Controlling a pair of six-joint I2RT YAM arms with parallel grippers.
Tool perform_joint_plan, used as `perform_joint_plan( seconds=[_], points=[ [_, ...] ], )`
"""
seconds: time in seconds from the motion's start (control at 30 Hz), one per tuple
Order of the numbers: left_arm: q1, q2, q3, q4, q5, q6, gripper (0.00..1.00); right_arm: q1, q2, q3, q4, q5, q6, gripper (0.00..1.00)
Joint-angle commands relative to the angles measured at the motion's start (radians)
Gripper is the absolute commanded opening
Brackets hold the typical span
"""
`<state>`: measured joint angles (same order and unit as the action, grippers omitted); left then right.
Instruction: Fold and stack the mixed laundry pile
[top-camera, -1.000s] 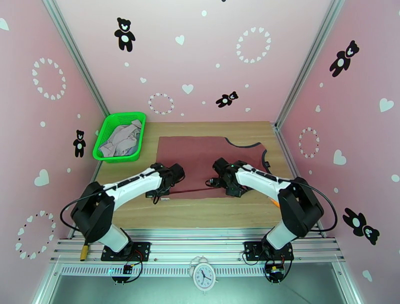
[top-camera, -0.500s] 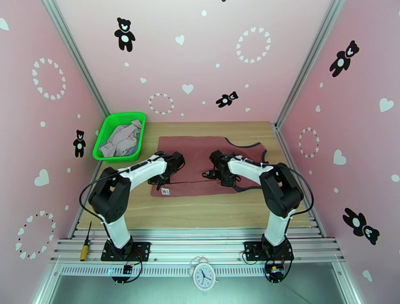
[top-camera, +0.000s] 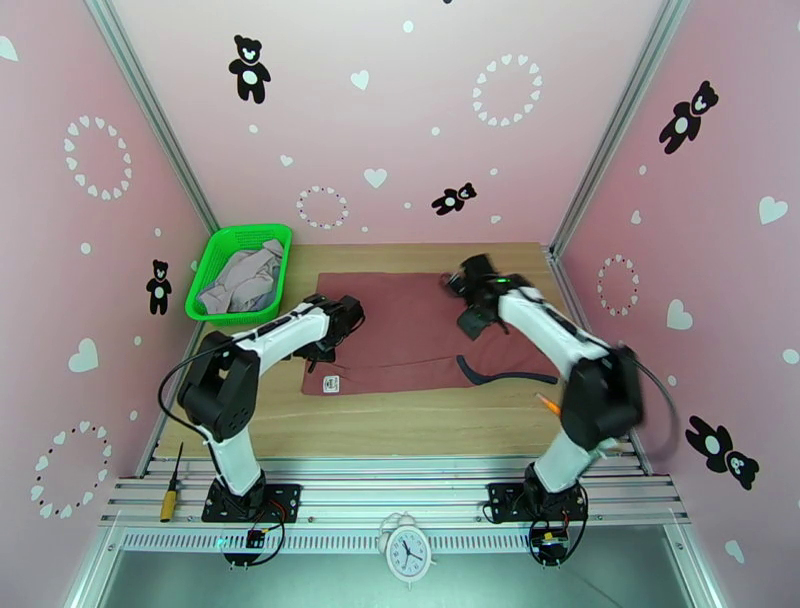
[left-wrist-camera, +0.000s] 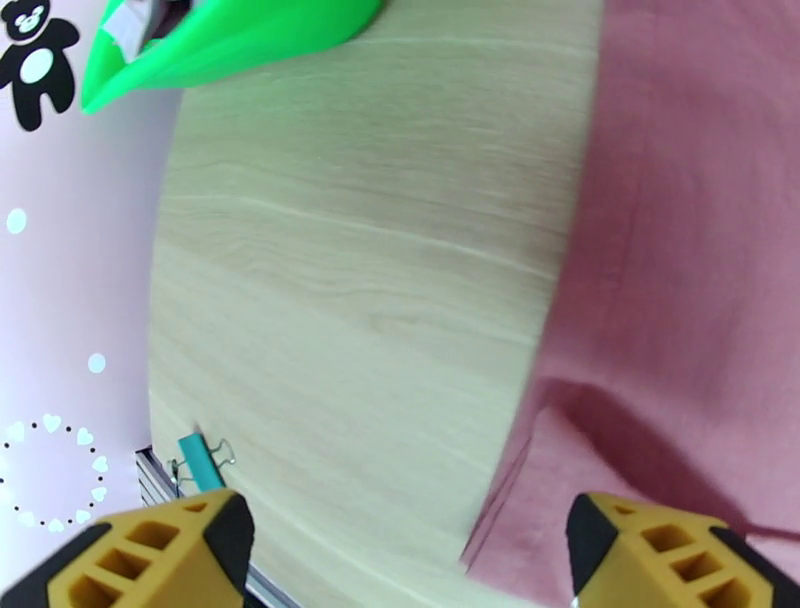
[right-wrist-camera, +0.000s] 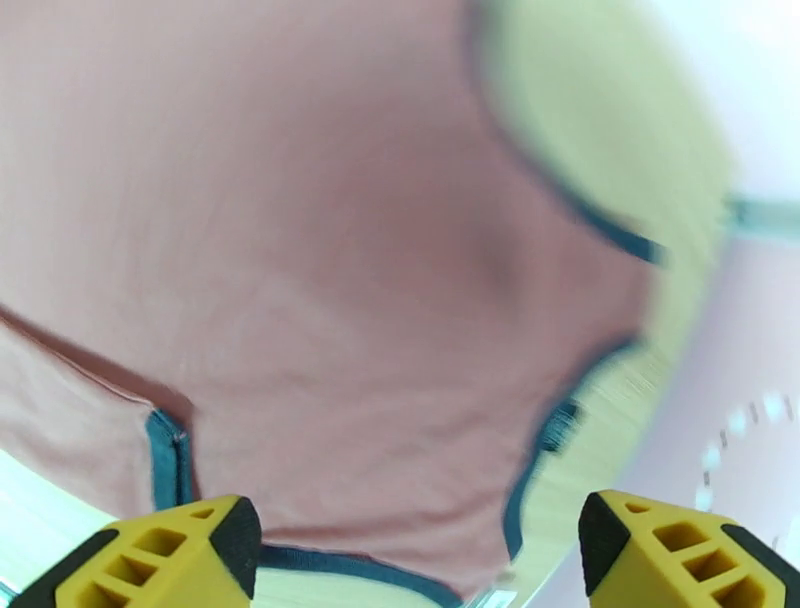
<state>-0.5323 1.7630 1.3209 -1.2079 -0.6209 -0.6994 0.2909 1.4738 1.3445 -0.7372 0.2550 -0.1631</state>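
Note:
The brick-red tank top (top-camera: 410, 330) lies flat across the middle of the table, with a dark-trimmed strap (top-camera: 490, 375) curling at its near right. My left gripper (top-camera: 345, 310) hovers over its left edge, open and holding nothing. In the left wrist view the gripper (left-wrist-camera: 410, 560) straddles the cloth's edge (left-wrist-camera: 690, 250). My right gripper (top-camera: 465, 282) is open above the top's far right part. In the right wrist view this gripper (right-wrist-camera: 420, 560) looks down on the red fabric (right-wrist-camera: 330, 230) and its dark trim. Grey and pale garments (top-camera: 240, 280) lie bunched in the basket.
The green mesh basket (top-camera: 215, 250) stands at the table's far left corner. A small orange object (top-camera: 548, 404) lies near the right arm, and a binder clip (left-wrist-camera: 200, 460) sits at the table's left edge. Pink walls close in on three sides. Bare wood runs along the near edge.
Both grippers went from shut to open and let go of the red top. The right arm swung away to the far right. The left gripper drew back slightly.

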Motion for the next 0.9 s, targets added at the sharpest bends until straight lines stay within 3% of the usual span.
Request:
perform_joint_plan(
  seconds=[0.0,0.13,0.23,0.3,0.5,0.73,0.87],
  points=[
    [0.002,-0.108,-0.003,-0.029,-0.015,0.007,0.83,-0.038,-0.243,-0.104,0.143,-0.175,0.193,0.99],
    [0.023,-0.129,0.056,0.058,0.112,0.119,0.85,-0.047,-0.344,-0.24,0.317,-0.375,0.237,0.99],
    [0.055,-0.083,0.154,0.124,0.223,0.211,0.9,-0.045,-0.241,-0.14,0.2,-0.399,0.222,0.99],
    [0.083,-0.013,0.255,0.137,0.28,0.253,0.89,-0.046,-0.135,-0.049,0.099,-0.373,0.202,0.92],
    [0.19,0.326,0.691,0.039,0.37,0.307,0.68,-0.046,0.07,0.094,-0.023,-0.437,0.18,0.7],
    [0.307,0.659,1.058,0.051,0.507,0.338,0.59,-0.046,0.108,0.056,-0.001,-0.5,0.202,0.63],
    [0.347,0.781,1.192,0.086,0.523,0.376,0.52,-0.046,0.112,0.026,0.002,-0.515,0.211,0.6]
  ],
)
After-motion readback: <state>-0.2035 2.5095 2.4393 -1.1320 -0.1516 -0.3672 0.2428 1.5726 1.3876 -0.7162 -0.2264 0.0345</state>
